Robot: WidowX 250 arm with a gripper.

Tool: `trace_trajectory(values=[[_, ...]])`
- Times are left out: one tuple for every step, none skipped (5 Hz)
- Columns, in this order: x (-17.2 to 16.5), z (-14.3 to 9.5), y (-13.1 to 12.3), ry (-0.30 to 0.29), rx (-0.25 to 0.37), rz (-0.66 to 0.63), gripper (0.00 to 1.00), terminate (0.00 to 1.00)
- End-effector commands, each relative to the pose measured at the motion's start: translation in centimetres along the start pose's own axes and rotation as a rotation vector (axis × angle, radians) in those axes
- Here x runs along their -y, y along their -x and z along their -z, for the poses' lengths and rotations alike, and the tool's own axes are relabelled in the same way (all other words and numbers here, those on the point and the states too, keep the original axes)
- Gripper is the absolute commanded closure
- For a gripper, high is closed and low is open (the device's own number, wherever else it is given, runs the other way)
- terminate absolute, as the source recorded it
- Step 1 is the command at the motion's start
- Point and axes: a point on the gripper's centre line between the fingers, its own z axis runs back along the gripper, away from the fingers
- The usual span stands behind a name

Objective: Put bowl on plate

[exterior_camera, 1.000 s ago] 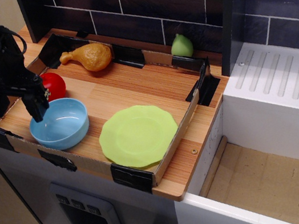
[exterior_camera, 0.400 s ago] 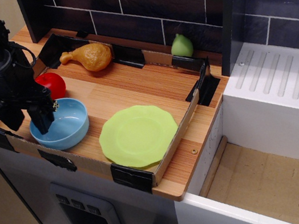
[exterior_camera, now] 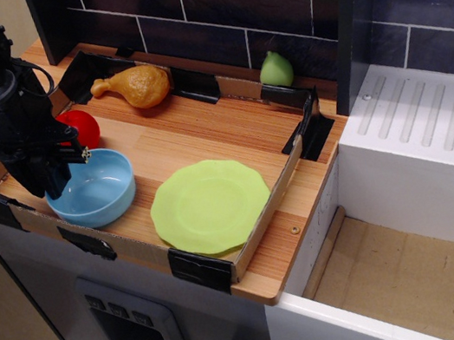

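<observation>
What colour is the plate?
Lime green, plain; the plate shows clearly in the observation.image view, right of the bowl.

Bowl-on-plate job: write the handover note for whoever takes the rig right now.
Gripper: down at the left rim of the bowl, fingers closing on it; a firm grasp cannot be confirmed.
Bowl: sits on the wooden tray, front left, beside the red apple.
Plate: bare, to the bowl's right.
Done: approach to the bowl.
Left: lift the bowl, carry it right, set it on the plate.
</observation>
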Motion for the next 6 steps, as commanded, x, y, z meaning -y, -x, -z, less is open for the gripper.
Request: trace_trajectory(values=[[1.9,-4.5,-1.6,0.030,0.069,-0.029,1.00,0.00],[4.5,-6.0,-1.9,0.082,0.073,-0.043,1.00,0.00],[7.3,-5.7,-2.6,0.096,0.057,-0.057,1.00,0.00],[9.1,-4.4,-2.9,0.081,0.056,-0.069,1.00,0.00],[10.0,-2.8,-2.7,0.056,0.047,-0.056,1.00,0.00],[9.7,-1.8,-2.3,0.022,0.065,-0.038,1.00,0.00]])
